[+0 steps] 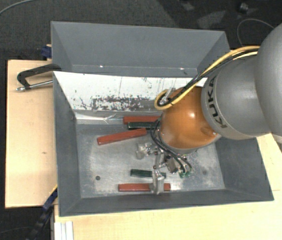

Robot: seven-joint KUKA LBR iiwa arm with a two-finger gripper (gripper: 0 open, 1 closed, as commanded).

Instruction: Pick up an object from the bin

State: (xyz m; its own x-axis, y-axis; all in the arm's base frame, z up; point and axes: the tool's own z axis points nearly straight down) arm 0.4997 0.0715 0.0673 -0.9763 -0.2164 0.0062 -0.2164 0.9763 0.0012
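Observation:
My gripper (158, 182) hangs below the arm's orange cover, low over the front middle of the bin. Its tip comes down on a short red-brown bar (132, 187) that lies flat along the front wall, meeting the bar near its right end. Just behind that bar, left of the gripper, lies a small dark green bar (141, 174). Whether anything is gripped cannot be made out.
A longer red-brown bar (121, 138) lies slanted in the middle of the bin. Near the back wall are another red-brown bar (140, 119) and a dark bar (137, 126). A small dark speck (97, 178) sits front left. The arm covers the bin's right part.

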